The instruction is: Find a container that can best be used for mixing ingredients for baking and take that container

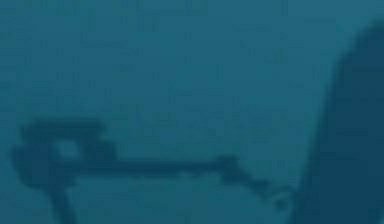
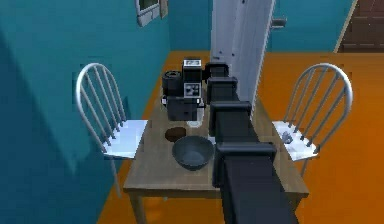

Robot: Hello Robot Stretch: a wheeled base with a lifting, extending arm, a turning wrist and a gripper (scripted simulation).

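A wooden surface stands in a room with teal walls and an orange floor. Over its far half sits the end effector, at the tip of the dark arm and by two white marker squares. Things lie on the surface around it, so I cannot tell whether it holds anything. Just nearer lies one small dark round thing, flat on the wood. Nearer again, close beside the arm, one dark grey bowl stands upright on the surface, toward its near edge. Two white spindle-back chairs flank the surface, one at the arm side view's left and one at its right. A small grey object rests on the seat of the chair at the right. Behind stands one white door, and one framed picture hangs high on the walls. The forward view faces a plain teal wall.
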